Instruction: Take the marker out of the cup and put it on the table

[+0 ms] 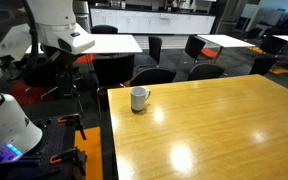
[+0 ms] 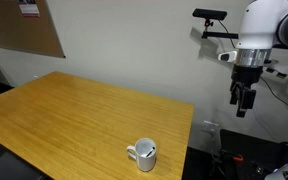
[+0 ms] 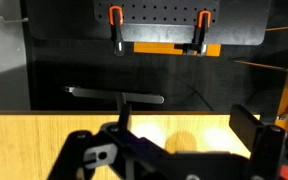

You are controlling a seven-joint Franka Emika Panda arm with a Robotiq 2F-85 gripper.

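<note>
The white cup (image 1: 140, 98) stands upright on the yellow table (image 1: 214, 130), near its edge; it also shows in an exterior view (image 2: 144, 154). The marker is inside the cup; its dark end is visible at the cup's mouth. My gripper (image 2: 244, 102) hangs in the air beyond the table's edge, well away from the cup, and points down. Its fingers are apart and empty. In the wrist view the gripper (image 3: 184, 140) frames a bare strip of table (image 3: 44, 135); the cup is out of that view.
White-topped tables (image 1: 109, 44) with black chairs (image 1: 154, 76) stand behind the yellow table. A camera on a stand (image 2: 210, 15) is near the arm. A corkboard (image 2: 24, 25) hangs on the wall. A dark pegboard with orange clamps (image 3: 159, 25) faces the wrist.
</note>
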